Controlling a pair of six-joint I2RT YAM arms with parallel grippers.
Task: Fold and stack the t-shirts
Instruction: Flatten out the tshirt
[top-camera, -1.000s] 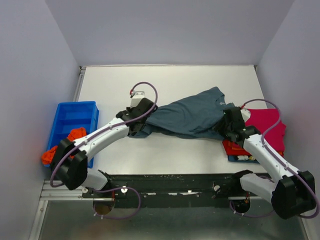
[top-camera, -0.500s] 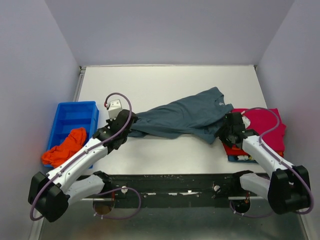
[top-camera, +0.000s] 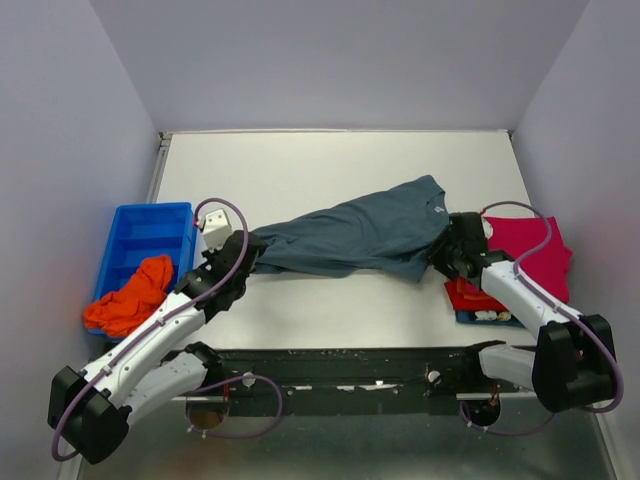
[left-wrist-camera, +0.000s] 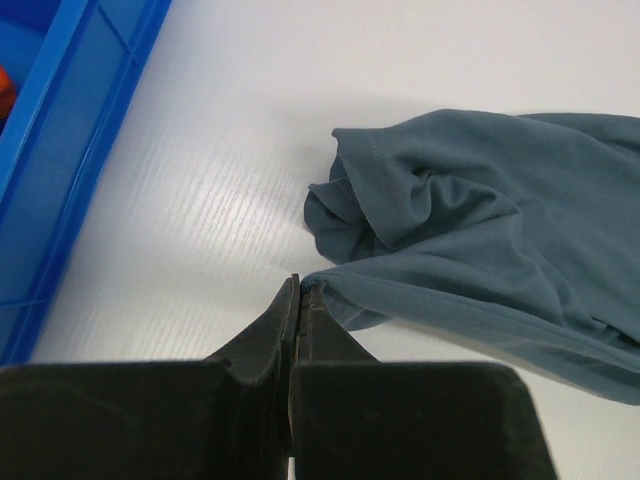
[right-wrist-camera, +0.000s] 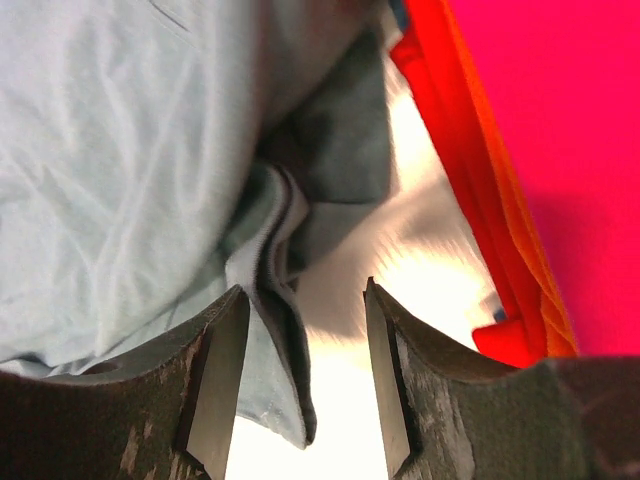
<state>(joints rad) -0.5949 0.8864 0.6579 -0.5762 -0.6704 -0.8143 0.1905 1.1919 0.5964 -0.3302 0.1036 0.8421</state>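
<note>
- Well, the slate grey-blue t-shirt (top-camera: 350, 235) lies rumpled and stretched long across the middle of the surface (top-camera: 330, 165), running roughly from 9 o'clock to 3 o'clock.
- At its 9 o'clock end the left pincer (left-wrist-camera: 300, 292) is closed tight. The hem's corner runs straight into its tips, so it looks to be nipping the very edge of the cloth.
- At the 3 o'clock end the right pincer (right-wrist-camera: 302, 300) stands parted. A bunched fold of the shirt rests against one finger, but nothing is clamped.
- Further out at 3 o'clock sits the folded pile, with the magenta-pink t-shirt (top-camera: 530, 245) on top and a red t-shirt (top-camera: 462, 295) beneath.
- At 9 o'clock an orange t-shirt (top-camera: 130, 300) spills over the blue plastic bin (top-camera: 150, 225).
- I'd judge the cloth light and limp, quick to sag and bunch. It is best taken at hem corners or shoulder seams, both ends at once, and kept taut.
</note>
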